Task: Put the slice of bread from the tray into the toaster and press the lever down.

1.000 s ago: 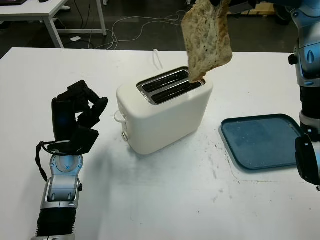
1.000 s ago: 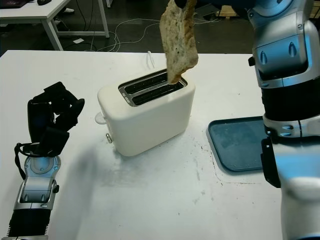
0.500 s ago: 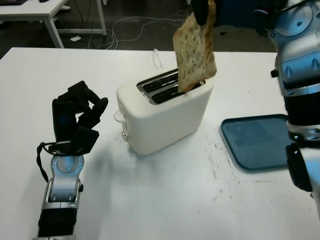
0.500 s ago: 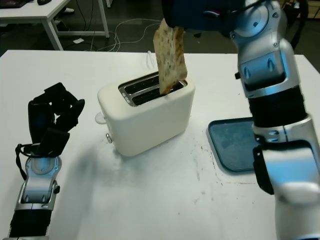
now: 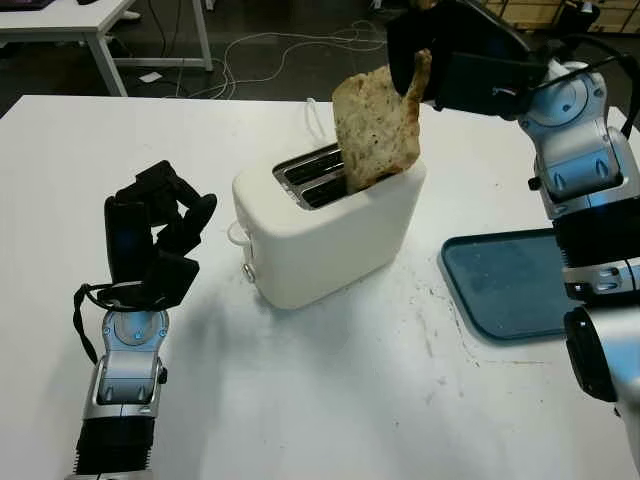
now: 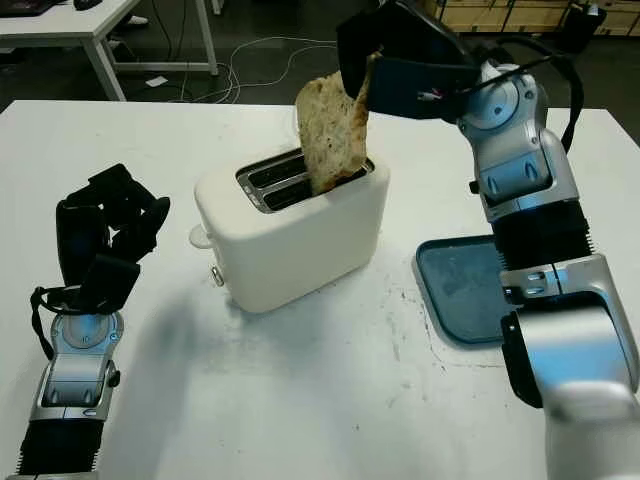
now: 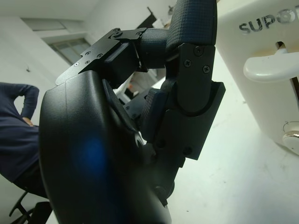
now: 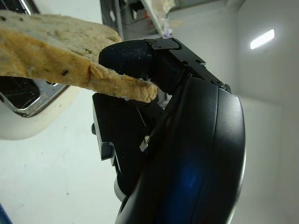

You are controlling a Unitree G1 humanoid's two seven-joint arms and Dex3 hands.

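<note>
The slice of bread (image 5: 376, 128) is held upright above the toaster (image 5: 325, 222), pinched at its upper edge by the right hand (image 5: 420, 50), w/ its lower corner dipped into or just at the nearer slot; how far in cannot be told. In the right wrist view the bread (image 8: 60, 56) is seen clamped between black fingers (image 8: 128, 58), w/ a toaster slot below it.

The toaster, white w/ two slots on top, is set at an angle near the middle of the counter (image 5: 330, 400), its end w/ the lever (image 5: 236, 233) turned toward the left hand. The lever is seen at the upper part of its track, not pressed down. In the left wrist view the white lever (image 7: 273, 67) is seen close by, just beyond the hand's fingers, apart from them.

The left hand (image 5: 155, 240) is raised over the counter's left part, beside the toaster but not touching it; its fingers are curled, nothing held.

The blue tray (image 5: 510, 280) lies toward the counter's right edge, w/ crumbs on it, well apart from the toaster. Crumbs are scattered on the counter between tray and toaster. In the left wrist view a person's dark blue sleeve (image 7: 18, 126) is seen in the background.
</note>
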